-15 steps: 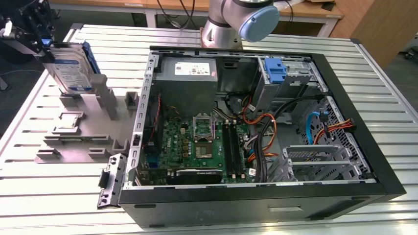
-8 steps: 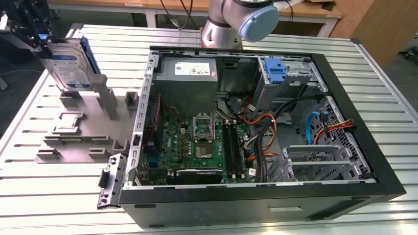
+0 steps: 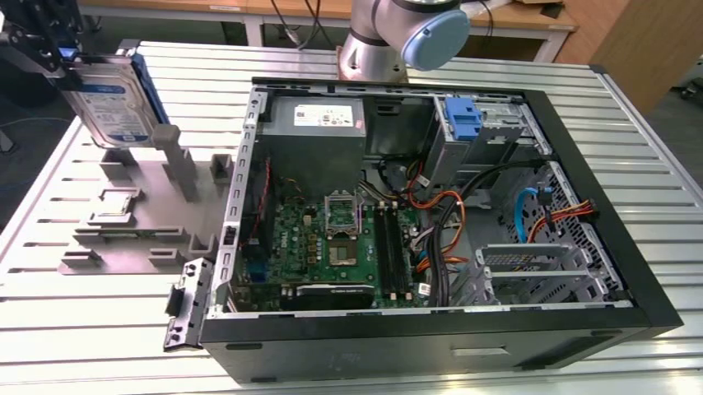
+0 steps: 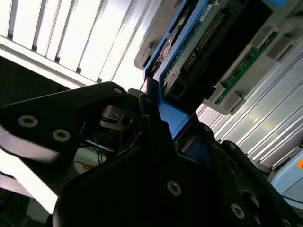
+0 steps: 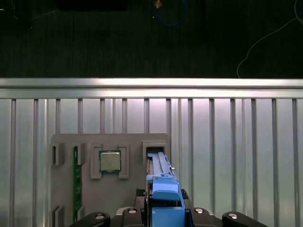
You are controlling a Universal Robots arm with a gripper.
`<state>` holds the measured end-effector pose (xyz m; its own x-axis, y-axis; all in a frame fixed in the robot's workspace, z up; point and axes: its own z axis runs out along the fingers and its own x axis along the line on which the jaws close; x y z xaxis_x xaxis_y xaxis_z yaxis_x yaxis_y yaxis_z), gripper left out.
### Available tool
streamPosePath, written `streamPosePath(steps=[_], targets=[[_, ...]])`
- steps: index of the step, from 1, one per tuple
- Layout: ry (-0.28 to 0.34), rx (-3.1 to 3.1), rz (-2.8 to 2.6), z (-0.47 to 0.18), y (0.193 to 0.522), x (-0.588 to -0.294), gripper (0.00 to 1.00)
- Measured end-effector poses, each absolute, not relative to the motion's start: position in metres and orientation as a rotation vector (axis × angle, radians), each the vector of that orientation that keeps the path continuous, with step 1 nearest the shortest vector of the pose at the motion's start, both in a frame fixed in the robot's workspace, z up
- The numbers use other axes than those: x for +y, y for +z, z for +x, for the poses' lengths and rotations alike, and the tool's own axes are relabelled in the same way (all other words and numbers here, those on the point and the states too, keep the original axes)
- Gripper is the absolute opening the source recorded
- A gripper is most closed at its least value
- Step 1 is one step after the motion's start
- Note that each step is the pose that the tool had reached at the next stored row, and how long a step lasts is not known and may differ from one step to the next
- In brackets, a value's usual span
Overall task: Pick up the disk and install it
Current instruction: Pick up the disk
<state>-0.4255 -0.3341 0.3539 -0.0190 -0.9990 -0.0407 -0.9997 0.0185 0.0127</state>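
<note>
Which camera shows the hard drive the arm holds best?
The exterior view: the disk hangs from the gripper, label face showing. The second wrist view shows its circuit-board side close up; the first wrist view shows it edge-on.

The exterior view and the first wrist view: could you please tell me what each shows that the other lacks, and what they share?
Exterior view: the open computer case, its motherboard and the arm's base. First wrist view: a green board standing on edge in the grey holder. Shared: the gripper shut on the disk, held over that holder on the slatted table.
</note>
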Motion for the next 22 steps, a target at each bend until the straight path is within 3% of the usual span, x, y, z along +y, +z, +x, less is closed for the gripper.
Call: streamPosePath(steps=[22], targets=[[0.059,2.227,-2.186,-0.425,0.381,-0.334,0.37]])
